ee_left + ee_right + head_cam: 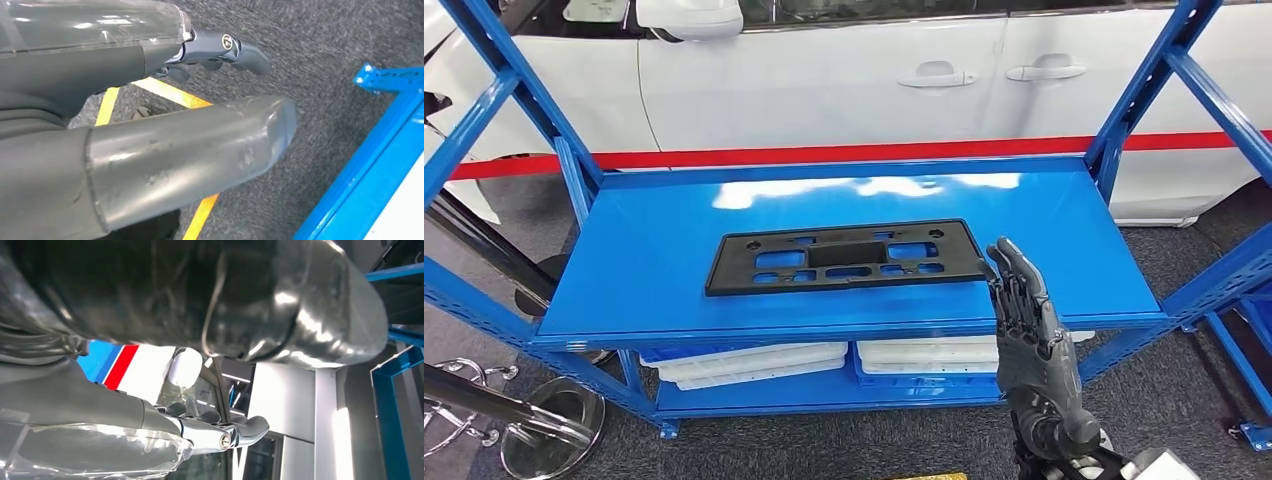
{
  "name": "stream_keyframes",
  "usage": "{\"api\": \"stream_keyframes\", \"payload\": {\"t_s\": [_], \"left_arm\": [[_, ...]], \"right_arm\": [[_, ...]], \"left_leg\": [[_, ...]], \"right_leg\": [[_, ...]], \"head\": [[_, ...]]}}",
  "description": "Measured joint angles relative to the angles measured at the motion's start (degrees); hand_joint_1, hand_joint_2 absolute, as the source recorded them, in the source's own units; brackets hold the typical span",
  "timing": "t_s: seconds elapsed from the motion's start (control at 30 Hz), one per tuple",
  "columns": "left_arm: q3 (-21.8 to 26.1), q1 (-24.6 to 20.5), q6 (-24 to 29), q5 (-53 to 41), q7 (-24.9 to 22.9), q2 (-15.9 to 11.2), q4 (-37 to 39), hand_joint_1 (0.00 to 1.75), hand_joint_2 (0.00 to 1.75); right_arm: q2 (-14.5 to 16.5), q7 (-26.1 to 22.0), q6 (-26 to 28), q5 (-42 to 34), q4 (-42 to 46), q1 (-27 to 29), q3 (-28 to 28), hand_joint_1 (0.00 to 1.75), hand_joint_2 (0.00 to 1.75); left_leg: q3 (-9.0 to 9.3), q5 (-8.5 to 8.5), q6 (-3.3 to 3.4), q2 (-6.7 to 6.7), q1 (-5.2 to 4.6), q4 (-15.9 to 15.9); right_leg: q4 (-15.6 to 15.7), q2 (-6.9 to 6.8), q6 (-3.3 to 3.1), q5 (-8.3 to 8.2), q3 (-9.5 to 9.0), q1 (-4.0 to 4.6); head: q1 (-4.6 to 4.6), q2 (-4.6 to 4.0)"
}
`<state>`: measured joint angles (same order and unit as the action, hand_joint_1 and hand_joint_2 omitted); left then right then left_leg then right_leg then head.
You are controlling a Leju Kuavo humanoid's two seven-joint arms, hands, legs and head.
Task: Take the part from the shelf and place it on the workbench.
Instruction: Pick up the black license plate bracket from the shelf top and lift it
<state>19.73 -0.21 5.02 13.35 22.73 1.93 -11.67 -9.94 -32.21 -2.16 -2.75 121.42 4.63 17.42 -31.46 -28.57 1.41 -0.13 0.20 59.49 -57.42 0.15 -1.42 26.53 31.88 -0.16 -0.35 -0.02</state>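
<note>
A flat black plastic part [844, 257] with several rectangular cut-outs lies in the middle of the blue top shelf [654, 250]. My right hand [1029, 330] is raised at the shelf's front edge, just right of the part's right end, fingers straight and apart, holding nothing. In the right wrist view that hand [200, 390] has its thumb and fingers spread with nothing between them. My left hand [165, 100] hangs over the grey carpet, thumb and fingers apart and empty.
A white car [874, 80] with a red stripe stands right behind the rack. Blue uprights [1144, 90] flank the shelf. White trays [754, 362] lie on the lower shelf. A chrome stand [514, 415] is at the lower left. Yellow floor tape [200, 215] crosses the carpet.
</note>
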Motion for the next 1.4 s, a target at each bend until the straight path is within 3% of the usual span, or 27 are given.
{"api": "stream_keyframes", "payload": {"t_s": [0.03, 0.1, 0.17, 0.2, 0.3, 0.33, 0.37, 0.4, 0.47, 0.53, 0.6, 0.7, 0.77, 0.83, 0.87, 0.9, 0.93, 1.0, 1.07, 1.13, 1.2, 1.27, 1.33, 1.37, 1.4], "left_arm": [[0.0, 0.0, 0.0, 0.0, 0.0, 0.0, 0.0, 0.0, 0.0], [0.0, 0.0, 0.0, -0.1, 0.0, -0.1, 0.0, 0.0, 0.0], [0.0, 0.1, 0.0, -0.1, 0.0, -0.1, 0.0, 0.0, 0.0], [0.0, 0.1, 0.0, -0.1, 0.0, -0.1, 0.0, 0.0, 0.0], [0.0, 0.0, 0.0, -0.1, 0.0, -0.1, 0.0, 0.0, 0.0], [0.0, 0.0, 0.0, -0.1, 0.0, -0.1, 0.0, 0.0, 0.0], [0.0, 0.0, 0.0, -0.1, 0.0, -0.1, 0.0, 0.0, 0.0], [0.0, 0.0, 0.0, -0.1, 0.0, 0.0, 0.0, 0.0, 0.0], [0.0, 0.0, 0.0, -0.1, 0.0, 0.0, 0.0, 0.0, 0.0], [0.0, -0.1, 0.0, -0.1, 0.0, 0.1, 0.0, 0.0, 0.0], [0.0, -0.1, 0.0, -0.1, 0.0, 0.1, 0.0, 0.0, 0.0], [0.0, -0.1, -0.1, -0.1, 0.0, 0.1, 0.0, 0.0, 0.0], [0.0, -0.2, -0.2, -0.1, 0.1, 0.1, 0.0, 0.0, 0.0], [0.0, -0.1, -0.3, -0.2, 0.2, 0.1, 0.0, 0.0, 0.0], [0.0, 0.0, -0.3, -0.3, 0.3, 0.0, 0.0, 0.0, 0.0], [0.0, 0.0, -0.3, -0.5, 0.4, 0.0, 0.0, 0.0, 0.0], [0.0, 0.0, -0.4, -0.6, 0.5, 0.0, 0.0, 0.0, 0.0], [0.0, -0.1, -0.5, -1.1, 0.8, -0.1, 0.0, 0.0, 0.0], [0.0, -0.2, -0.8, -1.9, 1.0, -0.2, 0.0, 0.0, 0.0], [-0.3, -0.4, -1.4, -3.4, 1.0, -0.3, 0.0, 0.0, 0.0], [-0.6, -1.1, -2.1, -4.9, 0.9, -0.5, 0.0, 0.0, 0.0], [-0.7, -1.8, -2.4, -5.8, 0.8, -0.6, 0.0, 0.0, 0.0], [-0.9, -2.1, -2.5, -6.3, 0.6, -0.8, 0.0, 0.0, 0.0], [-0.9, -2.0, -2.5, -6.5, 0.5, -0.9, 0.0, 0.0, 0.0], [-1.0, -2.0, -2.5, -6.7, 0.4, -1.0, 0.0, 0.0, 0.0]], "right_arm": [[0.0, 0.0, 0.0, 0.0, 0.0, 0.0, 0.0, 0.0, 0.0], [0.0, 0.0, 0.0, 0.0, 0.0, 0.0, 0.0, 0.0, 0.0], [0.0, 0.0, 0.0, 0.0, 0.0, 0.0, 0.0, 0.0, 0.0], [0.0, 0.0, 0.0, 0.0, 0.1, 0.0, -0.1, 0.0, 0.0], [0.0, 0.0, 0.0, 0.0, 0.1, 0.0, -0.2, 0.0, 0.0], [0.0, 0.0, 0.0, 0.0, 0.0, 0.1, -0.2, 0.0, 0.0], [0.0, 0.0, 0.0, 0.0, 0.0, 0.1, -0.2, 0.0, 0.0], [0.0, 0.0, 0.0, 0.0, 0.0, 0.1, -0.3, 0.0, 0.0], [0.0, 0.0, 0.0, 0.0, 0.0, 0.0, -0.3, 0.0, 0.0], [0.0, 0.0, 0.0, 0.0, 0.0, 0.0, -0.3, 0.0, 0.0], [0.0, 0.0, 0.0, 0.0, 0.0, 0.0, -0.3, 0.0, 0.0], [0.0, 0.0, 0.0, 0.0, 0.0, 0.0, -0.3, 0.0, 0.0], [0.0, 0.0, -0.2, 0.0, 0.0, 0.0, -0.3, 0.0, 0.0], [0.0, 0.1, -0.6, 0.1, 0.0, 0.0, -0.2, 0.0, 0.0], [0.0, 0.2, -0.9, 0.2, -0.1, 0.0, -0.1, 0.0, 0.0], [0.0, 0.3, -1.2, 0.5, -0.3, 0.0, 0.1, 0.0, 0.0], [0.0, 0.7, -1.4, 0.8, -0.5, 0.0, 0.5, 0.0, 0.0], [0.0, 2.1, -1.8, 1.7, -1.4, -0.4, 1.6, 0.0, 0.87], [0.1, 5.4, -2.5, 3.8, -3.5, -2.0, 3.6, 0.0, 1.75], [0.9, 10.4, -2.6, 9.9, -8.8, -6.4, 7.1, 0.0, 1.75], [3.7, 13.9, 0.5, 18.3, -17.7, -13.1, 12.6, 0.0, 1.75], [7.0, 15.5, 5.0, 24.4, -26.5, -19.0, 18.0, 0.0, 1.75], [9.2, 17.0, 7.7, 27.4, -32.4, -23.1, 22.0, 0.0, 1.75], [9.9, 17.6, 8.2, 27.9, -34.7, -24.4, 23.4, 0.0, 1.75], [10.4, 18.1, 8.5, 28.0, -36.6, -25.3, 24.3, 0.0, 1.75]], "left_leg": [[0.65, 0.72, 0.34, 0.0, -0.23, -2.0], [0.69, 0.83, 0.71, -0.05, -0.53, -2.9], [1.11, 1.81, 1.22, 0.06, -0.17, -3.5], [1.32, 2.09, 1.45, 0.14, 0.05, -3.8], [1.42, 2.26, 1.82, 0.25, 0.19, -4.1], [1.43, 2.19, 1.83, 0.25, 0.17, -4.1], [1.49, 2.08, 1.81, 0.24, 0.17, -4.0], [1.62, 1.94, 1.74, 0.21, 0.18, -3.9], [1.97, 1.49, 1.43, 0.13, 0.22, -3.7], [2.05, 0.96, 0.84, 0.03, 0.08, -3.2], [1.96, 0.67, 0.2, 0.01, -0.04, -3.1], [1.51, -0.68, -0.7, 0.05, 0.11, -1.7], [-1.14, -3.97, -1.23, 0.05, 0.34, 4.1], [-5.02, -7.04, -1.65, 0.06, 0.49, 11.8], [-6.17, -7.22, -1.79, 0.06, 0.56, 13.8], [-6.32, -6.26, -1.86, 0.06, 0.63, 13.7], [-5.3, -4.24, -1.87, 0.07, 0.73, 11.1], [-1.73, -0.15, -1.72, 0.07, 0.81, 2.9], [0.18, 1.39, -1.24, -0.02, 0.64, -2.0], [0.11, 1.47, -0.61, 0.07, 0.48, -2.4], [0.21, 1.99, 0.19, 0.46, 0.68, -2.8], [0.18, 2.48, 0.94, 0.61, 0.82, -3.1], [0.01, 2.6, 1.17, 0.51, 0.66, -3.1], [0.0, 2.6, 1.18, 0.41, 0.55, -3.0], [0.05, 2.58, 1.17, 0.27, 0.46, -3.0]], "right_leg": [[0.0, 0.01, 0.24, 0.04, 0.06, -0.01], [0.0, 0.03, 0.87, 0.01, 0.2, -0.1], [-0.5, 0.01, 1.55, 0.59, 0.26, -0.11], [-2.0, 0.01, 1.86, 1.63, 0.85, -0.11], [-12.1, -0.01, 2.68, 6.83, 5.75, -0.42], [-15.1, -0.03, 2.93, 7.65, 7.31, -0.58], [-16.1, -0.05, 3.11, 7.34, 7.99, -0.73], [-14.9, -0.08, 3.23, 5.91, 7.52, -0.88], [-7.4, -0.13, 3.17, 1.77, 4.0, -1.08], [-1.5, -0.13, 2.76, -0.15, 1.15, -0.9], [-0.4, -0.04, 2.17, 0.01, 0.71, -0.55], [0.2, -0.05, 1.11, -0.16, 0.43, -0.86], [0.5, -0.24, 0.61, -0.18, 0.22, -0.99], [0.4, -0.36, 0.41, -0.09, 0.22, -0.97], [0.4, -0.37, 0.4, -0.04, 0.2, -0.98], [0.3, -0.34, 0.43, 0.03, 0.15, -1.0], [0.3, -0.3, 0.52, 0.13, 0.04, -1.04], [0.1, -0.23, 0.9, 0.4, -0.18, -1.02], [-0.1, -0.07, 1.47, 0.47, -0.15, -0.84], [0.1, 0.3, 2.17, 0.16, -0.03, -0.73], [-0.5, 0.42, 2.71, 0.53, 0.35, -0.8], [-5.1, 0.18, 2.95, 3.35, 2.41, -0.88], [-13.0, 0.06, 3.09, 6.98, 6.01, -0.89], [-15.8, 0.05, 3.1, 7.69, 7.36, -0.89], [-16.6, 0.05, 3.02, 7.25, 7.84, -0.85]], "head": [[0.01, 0.0], [0.0, 0.0], [0.01, 0.0], [0.02, 0.0], [0.03, 0.0], [0.03, 0.0], [0.03, 0.0], [0.03, 0.0], [0.03, 0.0], [0.03, 0.0], [0.02, 0.0], [0.01, 0.0], [0.0, 0.0], [-0.01, 0.0], [-0.01, 0.0], [-0.02, 0.0], [-0.02, 0.0], [-0.02, 0.0], [-0.01, 0.0], [0.0, 0.0], [0.01, 0.0], [0.01, 0.0], [0.0, 0.0], [0.01, 0.0], [0.01, 0.0]]}}
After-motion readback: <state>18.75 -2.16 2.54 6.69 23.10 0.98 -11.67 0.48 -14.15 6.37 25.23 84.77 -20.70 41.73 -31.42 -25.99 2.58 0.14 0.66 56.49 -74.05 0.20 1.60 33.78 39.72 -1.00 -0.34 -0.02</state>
